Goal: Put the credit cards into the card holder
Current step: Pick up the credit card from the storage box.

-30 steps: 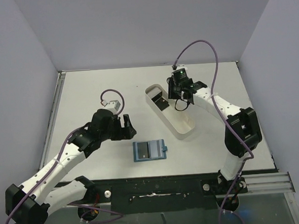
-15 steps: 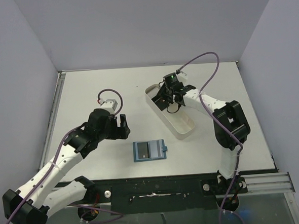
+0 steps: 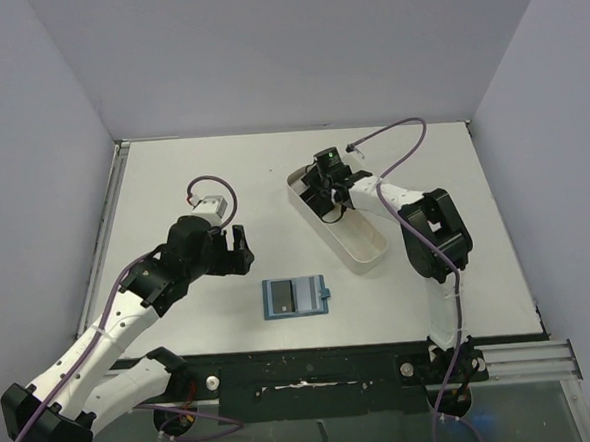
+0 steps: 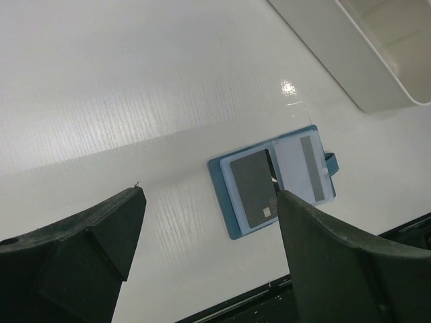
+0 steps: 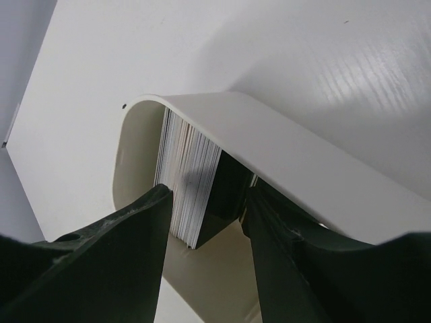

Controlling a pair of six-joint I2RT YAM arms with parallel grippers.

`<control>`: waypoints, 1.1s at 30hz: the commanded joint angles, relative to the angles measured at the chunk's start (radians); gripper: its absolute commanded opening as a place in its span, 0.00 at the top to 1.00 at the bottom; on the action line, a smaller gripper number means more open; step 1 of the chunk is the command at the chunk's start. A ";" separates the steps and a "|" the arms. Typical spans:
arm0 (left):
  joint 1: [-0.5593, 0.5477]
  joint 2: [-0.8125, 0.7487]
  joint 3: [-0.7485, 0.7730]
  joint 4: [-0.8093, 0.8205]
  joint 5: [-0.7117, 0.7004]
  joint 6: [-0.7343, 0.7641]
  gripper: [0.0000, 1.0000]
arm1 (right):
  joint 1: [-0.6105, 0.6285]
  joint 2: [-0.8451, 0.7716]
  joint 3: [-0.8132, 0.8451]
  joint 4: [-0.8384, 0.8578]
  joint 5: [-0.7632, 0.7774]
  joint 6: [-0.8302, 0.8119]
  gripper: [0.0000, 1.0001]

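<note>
The card holder (image 3: 295, 297) lies open on the table, teal-blue, with a dark card (image 4: 254, 188) in its left pocket and a light grey card (image 4: 304, 168) in its right. More credit cards (image 5: 190, 176) stand on edge as a stack at the far end of the white tray (image 5: 289, 138), white ones with black ones (image 5: 226, 192) on the right. My right gripper (image 5: 207, 195) reaches into the tray, open, its jaws on either side of the stack. My left gripper (image 4: 210, 195) hovers open and empty to the left of the holder.
The long white oval tray (image 3: 370, 260) runs diagonally from the table's middle toward the right arm. In the left wrist view its near end (image 4: 340, 64) sits beyond the holder. The table's front edge and a black rail (image 3: 314, 365) lie just past the holder.
My right gripper has moved left and down into the tray's far end, and its jaws have spread around the card stack. The left arm has drawn back slightly, still open.
</note>
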 commanded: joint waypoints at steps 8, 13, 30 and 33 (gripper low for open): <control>0.016 -0.024 -0.001 0.037 0.011 0.015 0.21 | -0.005 0.029 0.060 0.072 0.061 0.066 0.55; 0.025 -0.019 -0.001 0.039 0.019 0.016 0.21 | -0.005 0.010 0.042 0.118 0.060 0.047 0.61; 0.032 -0.030 -0.005 0.040 0.022 0.014 0.21 | 0.008 0.008 0.025 0.155 0.065 0.041 0.86; 0.032 -0.031 -0.006 0.040 0.022 0.014 0.21 | 0.015 0.006 0.022 0.153 0.074 0.042 0.91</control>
